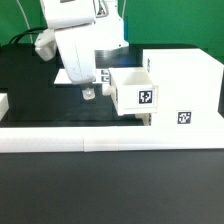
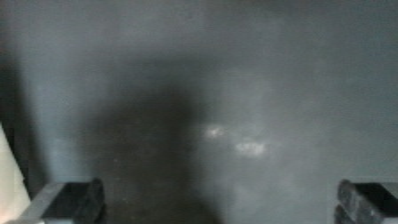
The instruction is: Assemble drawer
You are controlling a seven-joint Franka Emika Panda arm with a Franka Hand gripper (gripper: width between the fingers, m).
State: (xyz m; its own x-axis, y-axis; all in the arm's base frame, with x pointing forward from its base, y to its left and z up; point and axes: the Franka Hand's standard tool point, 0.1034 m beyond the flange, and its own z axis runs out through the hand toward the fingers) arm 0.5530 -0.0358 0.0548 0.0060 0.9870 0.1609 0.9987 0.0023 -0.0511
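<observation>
The tall white hollow shell [image 1: 183, 88] stands at the exterior view's right with a tag on its front. One small white tray [image 1: 136, 90] with a tag on its face sits partly pushed into the shell, sticking out toward the exterior view's left. The second tray is shut in the shell, partly in view below the tray that sticks out. My gripper [image 1: 89, 93] hangs just left of that tray, close above the black table, apart from it. In the wrist view my gripper [image 2: 222, 200] is open and empty; the fingers [image 2: 75, 200] stand far apart over bare dark table.
A long low white border rail [image 1: 90, 138] runs along the front of the black table [image 1: 40, 95]. A small white piece [image 1: 3, 103] shows at the exterior view's left edge. The white arm body [image 1: 72, 40] rises above the gripper.
</observation>
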